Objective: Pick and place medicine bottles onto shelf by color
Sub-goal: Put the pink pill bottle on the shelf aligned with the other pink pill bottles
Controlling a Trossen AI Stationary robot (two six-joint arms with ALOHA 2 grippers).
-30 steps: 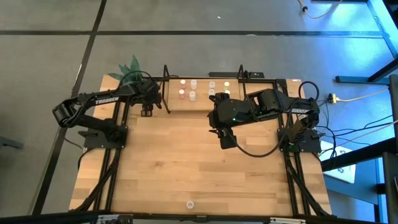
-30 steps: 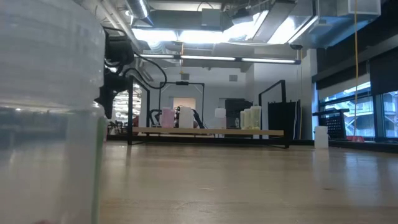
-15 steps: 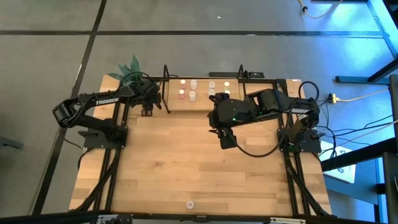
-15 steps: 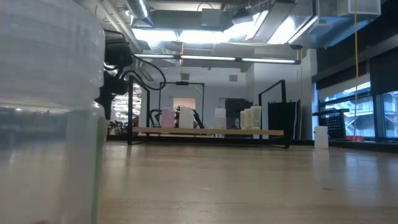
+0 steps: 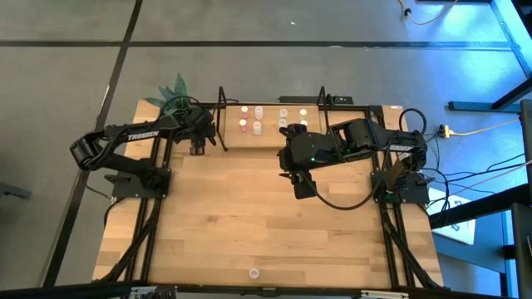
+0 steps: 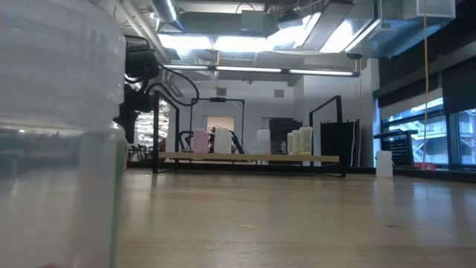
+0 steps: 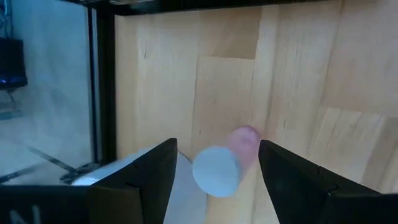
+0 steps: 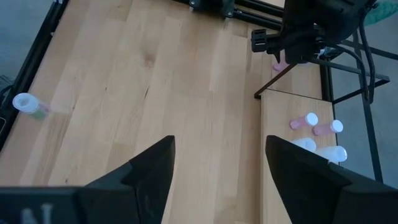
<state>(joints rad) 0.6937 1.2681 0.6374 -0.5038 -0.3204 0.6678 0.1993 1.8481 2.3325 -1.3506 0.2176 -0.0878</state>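
The left pincer hangs near the far left corner of the bench, just off the left end of the shelf. Its two dark fingers stand apart, one on each side of a pink bottle that stands on the bench between them; whether they touch it cannot be told. White lettering on the left arm reads "TROSSEN".

The right pincer hovers over the bench a little in front of the shelf, toward the right half, open with nothing between its fingers.

The shelf sits along the far edge of the bench. On its light-wood board stand the medicine bottles: pink and white ones toward the left part, more toward the middle, including yellow-green ones.

One lone bottle stands near the front edge of the bench, about midway along it.

A green plant stands at the far left corner, behind the left arm.
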